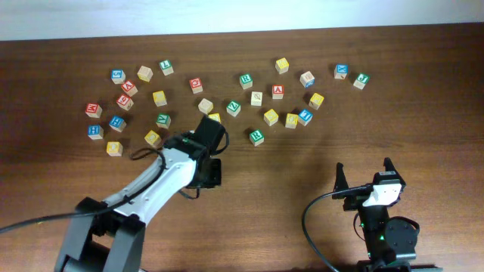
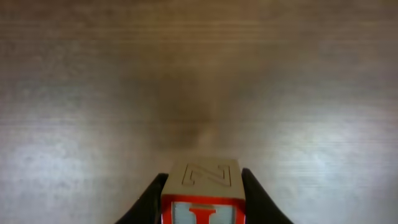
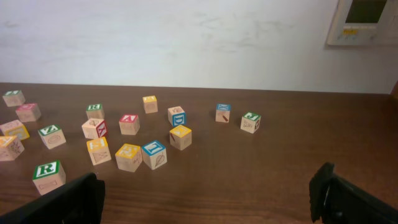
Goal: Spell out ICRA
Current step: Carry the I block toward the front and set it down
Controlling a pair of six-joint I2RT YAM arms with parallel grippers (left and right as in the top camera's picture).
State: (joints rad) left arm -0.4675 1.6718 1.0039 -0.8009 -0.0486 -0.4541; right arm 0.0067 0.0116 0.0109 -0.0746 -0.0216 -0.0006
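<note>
**Setting down the first letter**

Placing the block [image 2: 205,175] well means landing it flat on bare tabletop [image 2: 199,68], clear of the scattered letters and far enough left that three more fit in a row to its right. The left claw [image 2: 204,200] grips the block by its two sides, fingers [image 2: 155,194] snug against the wood. A carved face is on the side and a red letter faces the wrist camera. It looks like the top of an I, but the frame edge cuts it off. The letter should probably end up readable in the row, so lower slowly, keep the block square, and let go only once the base sits on the wood.

The left arm [image 1: 155,177] reaches diagonally from its base at the lower left toward the table's middle, wrist bent down, just below the scatter where the R [image 1: 256,137] and A [image 1: 277,91] wait. The right claw [image 1: 364,177] sits close to its own base at the lower right, spread wide and empty, facing the blocks.
</note>
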